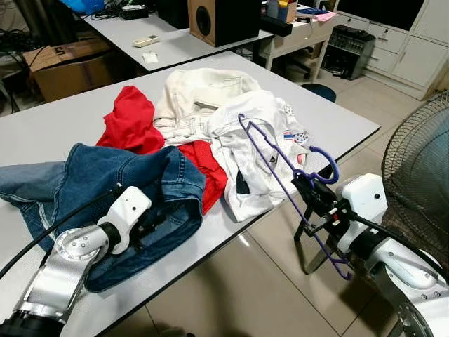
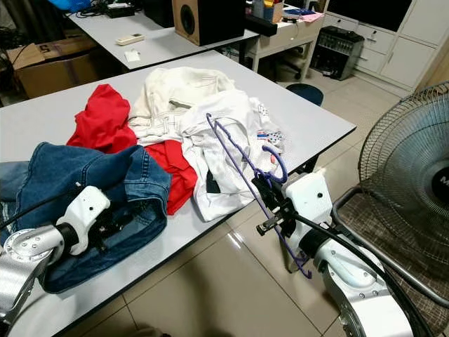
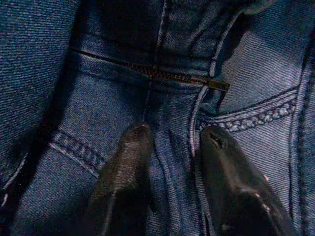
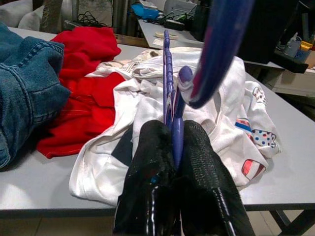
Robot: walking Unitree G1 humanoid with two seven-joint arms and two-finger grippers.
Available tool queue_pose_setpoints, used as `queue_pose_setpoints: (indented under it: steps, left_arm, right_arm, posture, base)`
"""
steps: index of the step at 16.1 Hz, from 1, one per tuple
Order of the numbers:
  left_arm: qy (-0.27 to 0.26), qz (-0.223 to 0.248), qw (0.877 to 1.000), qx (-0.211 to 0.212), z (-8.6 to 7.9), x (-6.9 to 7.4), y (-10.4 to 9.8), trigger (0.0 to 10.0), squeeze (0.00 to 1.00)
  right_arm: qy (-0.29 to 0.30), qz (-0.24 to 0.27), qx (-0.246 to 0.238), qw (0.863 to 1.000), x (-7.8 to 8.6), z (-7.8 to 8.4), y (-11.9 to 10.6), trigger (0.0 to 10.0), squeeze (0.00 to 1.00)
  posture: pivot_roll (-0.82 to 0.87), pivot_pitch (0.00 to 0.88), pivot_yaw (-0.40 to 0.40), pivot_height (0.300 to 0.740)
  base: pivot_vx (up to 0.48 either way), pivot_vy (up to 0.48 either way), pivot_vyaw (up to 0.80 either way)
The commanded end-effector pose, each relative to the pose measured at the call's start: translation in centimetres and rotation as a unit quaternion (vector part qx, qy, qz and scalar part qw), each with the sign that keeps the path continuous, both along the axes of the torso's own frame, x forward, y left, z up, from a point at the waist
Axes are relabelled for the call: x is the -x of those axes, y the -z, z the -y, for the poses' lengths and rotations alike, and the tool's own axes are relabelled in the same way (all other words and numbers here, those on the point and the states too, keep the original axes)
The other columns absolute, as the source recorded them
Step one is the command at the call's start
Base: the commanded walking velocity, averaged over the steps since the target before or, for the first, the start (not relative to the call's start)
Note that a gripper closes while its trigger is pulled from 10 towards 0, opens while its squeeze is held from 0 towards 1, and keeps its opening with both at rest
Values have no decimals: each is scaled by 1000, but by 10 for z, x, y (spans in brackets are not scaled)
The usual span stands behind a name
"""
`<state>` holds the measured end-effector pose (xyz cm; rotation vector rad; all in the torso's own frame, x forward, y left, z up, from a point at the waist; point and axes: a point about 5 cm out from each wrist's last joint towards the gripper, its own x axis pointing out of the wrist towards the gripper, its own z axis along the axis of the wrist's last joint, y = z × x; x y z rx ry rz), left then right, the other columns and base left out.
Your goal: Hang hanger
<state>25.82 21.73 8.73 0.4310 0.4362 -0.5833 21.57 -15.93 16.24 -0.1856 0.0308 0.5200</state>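
My right gripper (image 1: 309,188) is shut on a purple wire hanger (image 4: 221,44), clamped between its fingertips (image 4: 197,147). It holds the hanger tilted in the air just off the grey table's (image 1: 330,116) near right edge, with the hook (image 1: 335,168) by the wrist. The hanger's far end reaches over a white garment (image 1: 259,140). On the left, my left gripper (image 3: 172,142) presses into blue jeans (image 1: 105,172), with a fold of denim near the zipper between its fingers (image 3: 133,152).
A red garment (image 1: 130,119) and a cream jacket (image 1: 196,91) lie piled behind the jeans. A standing fan (image 1: 421,168) and a chair frame (image 2: 379,210) crowd the right side. A second table with a speaker (image 1: 221,17) stands behind, and a cardboard box (image 1: 70,67) at far left.
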Motion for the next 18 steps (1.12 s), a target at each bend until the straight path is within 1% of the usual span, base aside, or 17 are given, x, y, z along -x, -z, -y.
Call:
queue_pose_setpoints:
  steps: [1,2,3,4,5,6,7,8,10,11,12,13,15,18]
  left_arm:
    - [-5,5,1000,12,-3,-3,-5,0,0]
    - [19,-2,1000,21,-1,0,-7,0,0]
    - [45,-1,999,24,0,3,-10,745,0]
    - [56,-2,998,30,1,4,-12,4078,0]
    - [71,4,997,41,4,5,-17,10000,0]
    - [70,4,995,66,5,4,-22,10000,0]
    - [68,4,995,75,5,3,-24,10000,1000]
    - [69,4,995,75,5,2,-24,10000,1000]
    - [52,20,998,28,-2,-4,-20,10000,1000]
    - [51,20,998,15,-4,-5,-18,10000,816]
    - [57,17,998,7,-3,-5,-15,10000,55]
    - [57,16,998,-4,-3,-5,-12,10000,0]
    - [57,10,998,-16,-1,-4,-7,10000,0]
    - [55,9,998,-12,0,-4,-4,10000,0]
  right_arm:
    - [-7,10,2,1000,1,1,-6,10000,0]
    - [-7,9,2,1000,2,2,-6,10000,0]
    - [-6,9,2,1000,2,3,-7,10000,0]
    - [-5,9,2,1000,2,3,-7,10000,0]
    - [-5,9,2,1000,2,3,-7,10000,0]
    - [-6,9,2,1000,2,3,-7,10000,0]
    - [-8,9,2,1000,3,3,-7,10000,0]
    - [-8,9,2,1000,3,3,-7,10000,0]
    - [-11,9,3,1000,3,2,-7,10000,0]
    - [-12,10,3,1000,3,2,-7,10000,0]
    - [-12,10,3,1000,3,2,-7,10000,0]
    - [-13,10,3,1000,3,2,-7,10000,0]
    - [-13,12,3,1000,3,2,-8,10000,0]
    - [-13,12,4,1000,4,2,-8,10000,0]
  posture:
    - [-34,0,17,740]
    - [-35,0,18,740]
    - [-35,0,18,740]
    - [-35,0,18,740]
    - [-36,0,18,740]
    - [-36,0,17,740]
    - [-36,0,16,740]
    - [-36,0,16,740]
    - [-39,0,17,740]
    - [-40,0,17,740]
    - [-41,0,18,740]
    - [-42,0,18,740]
    - [-45,0,20,740]
    - [-45,0,19,740]
  base:
    - [0,0,0]
    - [0,0,0]
    - [0,0,0]
    - [0,0,0]
    - [0,0,0]
    - [0,0,0]
    - [0,0,0]
    - [0,0,0]
    - [0,0,0]
    - [0,0,0]
    - [0,0,0]
    - [0,0,0]
    - [0,0,0]
    - [0,0,0]
